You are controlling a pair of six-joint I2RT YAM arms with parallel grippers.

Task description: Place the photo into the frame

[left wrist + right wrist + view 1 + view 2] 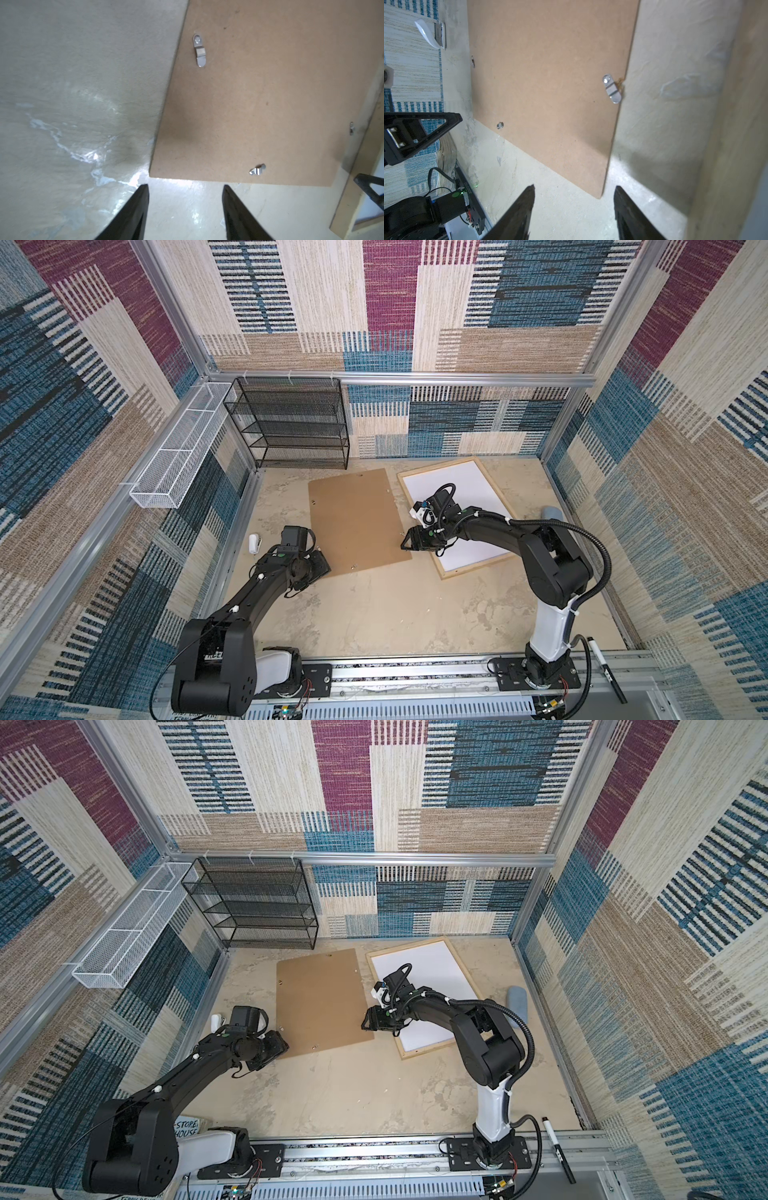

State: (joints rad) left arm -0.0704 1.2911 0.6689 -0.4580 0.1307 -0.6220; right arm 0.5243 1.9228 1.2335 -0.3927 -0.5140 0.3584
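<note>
The frame (pixel 478 566) (pixel 428 1048) of pale wood rails lies flat at the back right of the floor. The photo (pixel 465 489) (pixel 436 965) lies inside it, showing only its plain white back. My right gripper (pixel 403 545) (pixel 574 187) hovers open and empty between the frame's left rail and the near right corner of the brown backing board (pixel 357 522) (pixel 550 83). My right arm crosses over the frame's near part. My left gripper (pixel 326 569) (pixel 185 186) is open and empty just short of the board's near left corner (pixel 151 174).
Small metal turn clips (pixel 199 49) sit on the board. A black wire-mesh rack (pixel 291 423) stands at the back left, beside a white wire basket (pixel 178 448) on the left wall. A small white object (pixel 253 543) lies left, a grey one (pixel 552 512) right, and a marker (pixel 604 668) in front.
</note>
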